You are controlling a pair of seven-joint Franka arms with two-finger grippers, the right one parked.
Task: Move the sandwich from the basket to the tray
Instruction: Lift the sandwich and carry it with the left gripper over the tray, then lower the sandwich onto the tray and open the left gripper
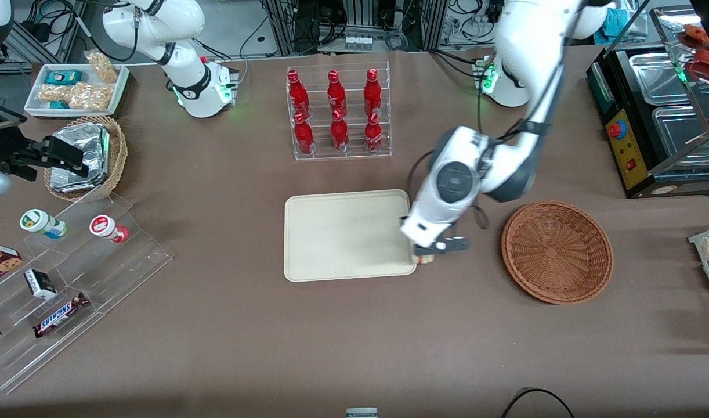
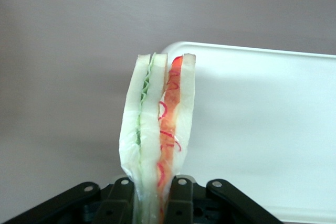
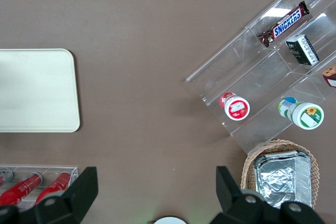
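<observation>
Over the tray [image 1: 346,235] edge, the gripper [image 1: 433,253] jaws clamp the sandwich [image 2: 157,135]. Soft and light; grip the bread faces gently.

Brown-covered table [image 1: 215,325], cable-strewn grey floor [image 1: 261,23] at its edge.

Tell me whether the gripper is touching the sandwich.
Touching. The left wrist view shows the gripper at the tray's edge, its fingers pressed against both sides of the sandwich.
</observation>
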